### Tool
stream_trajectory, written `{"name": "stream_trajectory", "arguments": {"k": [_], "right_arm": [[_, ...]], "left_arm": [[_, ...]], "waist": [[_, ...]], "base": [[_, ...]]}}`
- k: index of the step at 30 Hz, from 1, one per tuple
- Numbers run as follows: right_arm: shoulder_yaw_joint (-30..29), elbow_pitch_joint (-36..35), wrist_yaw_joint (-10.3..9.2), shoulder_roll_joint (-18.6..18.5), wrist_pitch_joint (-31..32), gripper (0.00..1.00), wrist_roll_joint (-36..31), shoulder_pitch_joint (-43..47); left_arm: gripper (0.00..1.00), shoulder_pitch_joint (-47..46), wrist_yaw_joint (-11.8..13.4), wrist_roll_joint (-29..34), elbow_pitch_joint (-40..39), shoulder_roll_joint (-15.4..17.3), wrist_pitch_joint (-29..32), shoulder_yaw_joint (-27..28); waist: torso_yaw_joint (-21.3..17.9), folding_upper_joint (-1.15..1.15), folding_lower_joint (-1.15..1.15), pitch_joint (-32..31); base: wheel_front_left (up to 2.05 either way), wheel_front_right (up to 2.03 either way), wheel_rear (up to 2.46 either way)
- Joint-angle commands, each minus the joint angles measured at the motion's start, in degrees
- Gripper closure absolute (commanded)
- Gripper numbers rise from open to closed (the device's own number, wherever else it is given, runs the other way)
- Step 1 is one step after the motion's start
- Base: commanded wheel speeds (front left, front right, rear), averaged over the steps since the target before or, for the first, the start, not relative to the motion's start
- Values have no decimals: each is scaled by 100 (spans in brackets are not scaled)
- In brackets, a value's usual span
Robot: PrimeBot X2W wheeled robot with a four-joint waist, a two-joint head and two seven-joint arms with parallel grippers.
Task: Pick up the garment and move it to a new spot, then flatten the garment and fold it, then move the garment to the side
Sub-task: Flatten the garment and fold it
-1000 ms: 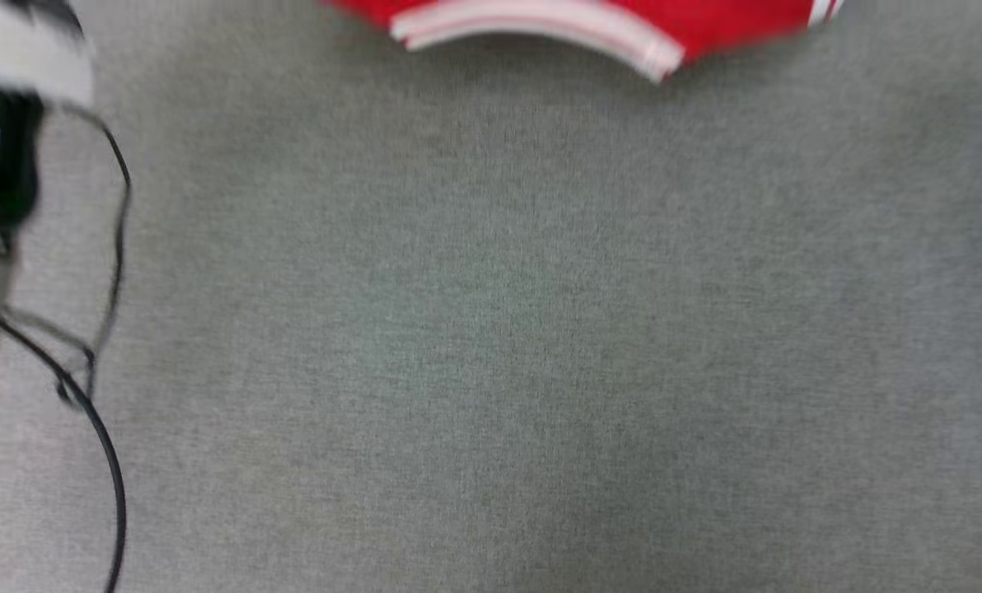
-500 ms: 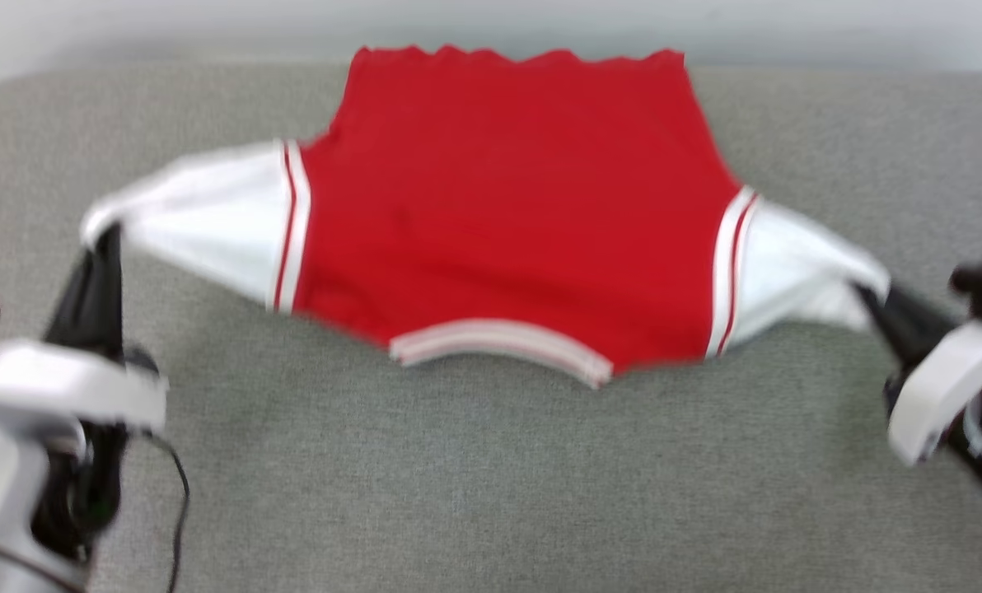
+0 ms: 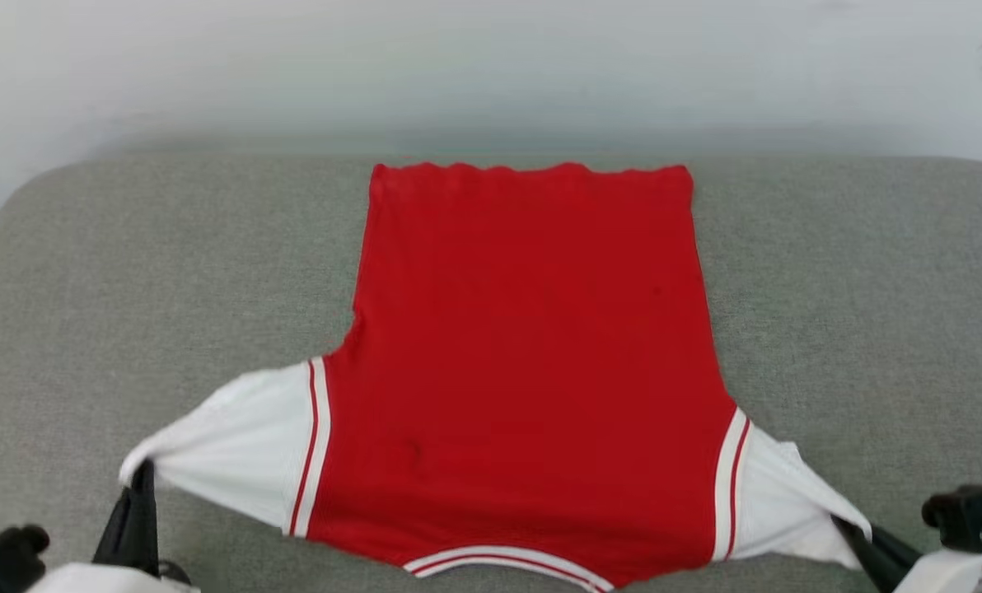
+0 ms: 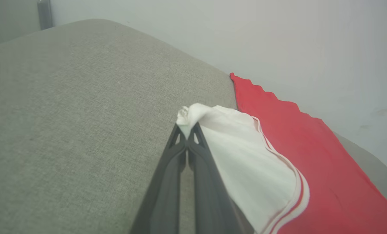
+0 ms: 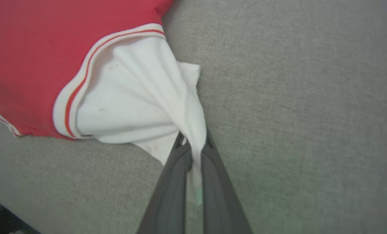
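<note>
Outspread, the garment (image 3: 532, 371) stretches between the left gripper (image 4: 187, 132) and right gripper (image 5: 193, 147), jaws clenched on its sleeves (image 3: 236, 432).

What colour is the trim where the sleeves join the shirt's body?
The trim is white with a thin red stripe, clearest in the right wrist view.
</note>
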Motion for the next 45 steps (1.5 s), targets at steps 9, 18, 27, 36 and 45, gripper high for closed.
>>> {"name": "stream_trajectory", "arguments": {"k": [9, 18, 27, 36, 45], "right_arm": [[-423, 9, -12, 245, 244, 100, -221, 987], [-558, 47, -12, 381, 408, 100, -258, 1223], [-1029, -610, -10, 542, 352, 0, -485, 743], [-1829, -1645, -10, 238, 681, 0, -618, -282], [-1913, -1719, -10, -299, 1926, 0, -715, -2442]], "left_arm": [[100, 753, -32, 171, 484, -384, -42, 151], [100, 699, -173, 380, 844, -565, -42, 116], [100, 406, -225, 640, 779, -676, -42, 1], [100, 195, -215, 962, 411, -814, -35, -122], [100, -543, -330, 1311, 72, -1077, -36, -298]], "waist": [[11, 0, 1, -227], [99, 0, 1, -201], [167, 0, 1, -177], [451, 0, 1, 87], [1061, 0, 1, 1089]], "base": [[0, 0, 0], [0, 0, 0], [0, 0, 0], [0, 0, 0], [0, 0, 0]]}}
